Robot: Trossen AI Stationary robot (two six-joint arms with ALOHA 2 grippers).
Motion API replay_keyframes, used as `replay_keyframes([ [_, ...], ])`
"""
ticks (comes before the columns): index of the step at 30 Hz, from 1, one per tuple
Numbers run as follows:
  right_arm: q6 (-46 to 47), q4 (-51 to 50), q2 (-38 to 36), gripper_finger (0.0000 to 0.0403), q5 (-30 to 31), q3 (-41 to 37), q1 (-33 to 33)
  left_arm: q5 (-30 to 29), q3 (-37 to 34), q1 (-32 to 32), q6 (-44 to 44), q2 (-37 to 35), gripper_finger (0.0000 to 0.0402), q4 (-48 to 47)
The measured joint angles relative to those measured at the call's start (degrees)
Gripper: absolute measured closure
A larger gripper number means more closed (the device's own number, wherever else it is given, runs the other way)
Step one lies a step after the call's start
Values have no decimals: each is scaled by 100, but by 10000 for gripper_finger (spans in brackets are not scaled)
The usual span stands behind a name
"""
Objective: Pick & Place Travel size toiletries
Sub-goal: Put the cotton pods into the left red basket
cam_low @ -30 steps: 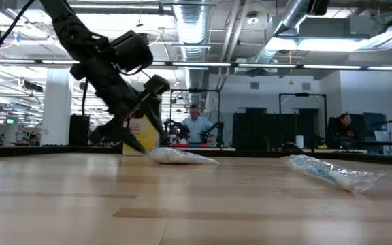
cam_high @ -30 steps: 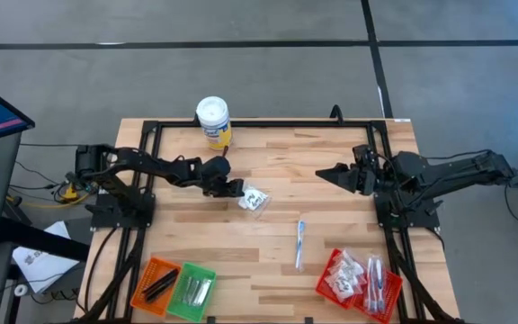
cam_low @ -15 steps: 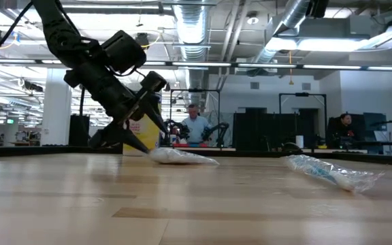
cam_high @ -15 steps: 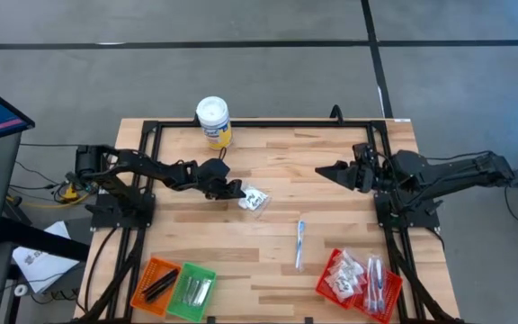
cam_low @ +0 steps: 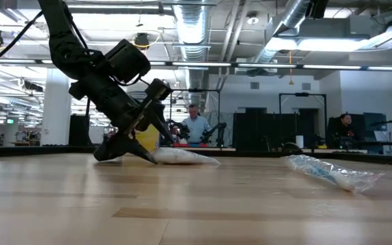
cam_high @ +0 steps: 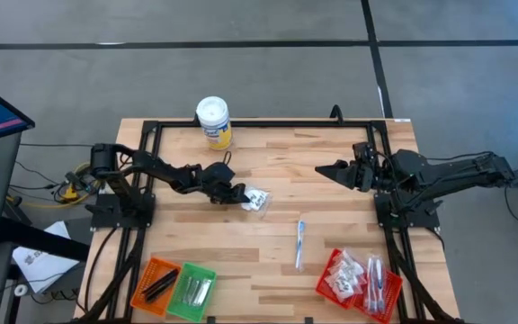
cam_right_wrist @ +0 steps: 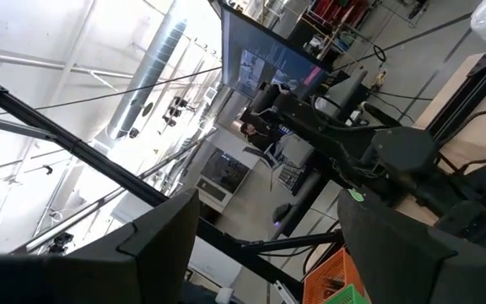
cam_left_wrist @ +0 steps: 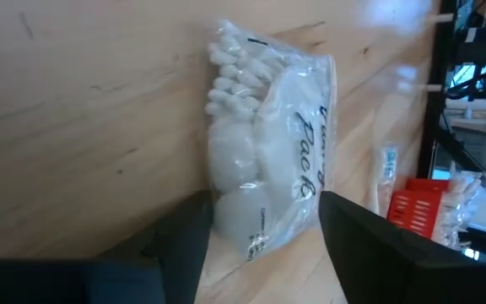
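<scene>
A clear sachet (cam_left_wrist: 268,160) of white cotton swabs and pads lies flat on the wooden table (cam_high: 268,261), left of centre (cam_high: 256,199). My left gripper (cam_left_wrist: 264,253) slants down at its near end, open, one finger on either side of the sachet, with the fingertips down at the table top (cam_low: 131,155). A slim wrapped stick (cam_high: 300,244) lies flat nearer the table's middle (cam_low: 329,173). My right gripper (cam_high: 324,172) waits raised over the right side, open and empty (cam_right_wrist: 268,253). My left gripper's fingers (cam_left_wrist: 184,241) flank the sachet's near end (cam_left_wrist: 251,236), coming slantwise down from the table's left side. The sachet lies flat on the table. I cannot tell whether either finger touches the wrapper.
A white-lidded yellow canister (cam_high: 213,122) stands at the far edge. Orange (cam_high: 157,282) and green (cam_high: 192,290) baskets sit at the near left. Red baskets (cam_high: 360,283) holding several packets sit at the near right. A black frame (cam_high: 268,124) borders the table.
My left gripper has sunk toward the table and tipped further down, bringing its fingertips to the table top at the sachet's left end. The sachet and the wrapped stick have stayed where they were.
</scene>
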Motion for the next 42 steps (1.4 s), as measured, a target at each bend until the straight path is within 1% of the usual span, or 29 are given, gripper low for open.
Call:
replay_keyframes([
  [2,0,0,0,127,0,0,-1,-5,0,-1,-6,9,199,9],
  [4,0,-1,0,127,0,0,-11,2,-2,-5,13,12,224,19],
  [7,0,-7,0,127,0,0,-63,4,-2,-9,80,12,278,33],
  [11,4,-47,0,127,2,0,-150,2,-2,-9,134,12,369,62],
  [12,7,-69,0,127,2,0,-167,1,-4,-9,152,14,384,87],
  [13,15,-90,0,127,2,0,-185,-1,-4,-7,156,16,390,106],
  [17,17,-142,0,127,-2,0,-220,-17,-7,-22,252,-26,395,279],
  [21,64,-142,0,127,-46,0,-220,-259,45,-67,299,-314,398,353],
  [24,93,-142,0,127,-155,0,-218,-582,123,-121,535,-672,399,368],
  [29,231,-138,0,127,-158,0,-222,-1260,269,-249,1026,-1377,400,375],
  [34,446,-132,0,127,-158,0,-220,-1943,476,-451,1522,-1930,401,372],
  [37,825,-134,2,127,-155,0,-319,-2220,691,-575,1835,-2078,401,349],
  [42,1381,-149,111,127,-157,2,-543,-2495,1220,-767,2351,-2073,401,346],
])
